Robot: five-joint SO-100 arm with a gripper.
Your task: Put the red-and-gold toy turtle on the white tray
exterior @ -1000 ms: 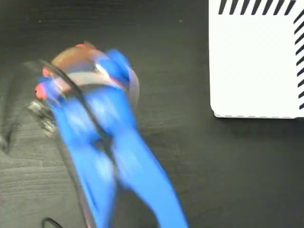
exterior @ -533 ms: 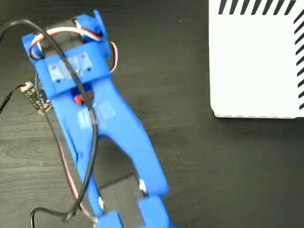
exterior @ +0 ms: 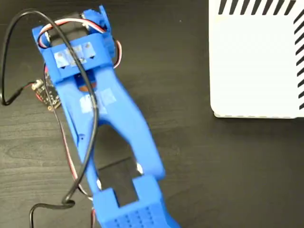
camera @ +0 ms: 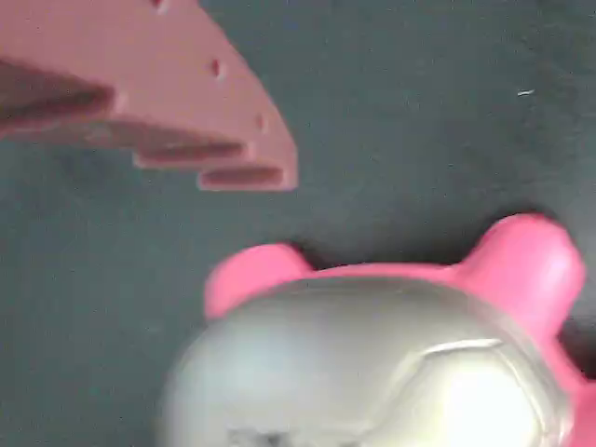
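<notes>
In the wrist view the red-and-gold toy turtle (camera: 372,363) fills the bottom. Its shiny domed shell and two coral-pink legs rest on the dark table. One coral gripper finger (camera: 168,93) hangs at the upper left, apart from the turtle by a strip of bare table. The other finger is out of frame. From above, my blue arm ends in the gripper (exterior: 71,42) at the upper left and hides the turtle beneath it. The white tray (exterior: 256,61), with black diagonal stripes on its edges, lies at the upper right, far from the gripper.
The dark wood-grain table (exterior: 190,156) lies bare between the arm and the tray. Black and red-white cables (exterior: 12,52) loop around the arm's head at the left. A small circuit board (exterior: 45,92) sticks out on the arm's left side.
The arm's head has shifted slightly up and right and is no longer blurred. The turtle's shell, visible under the gripper a second ago, is now covered by the arm in the fixed view.
</notes>
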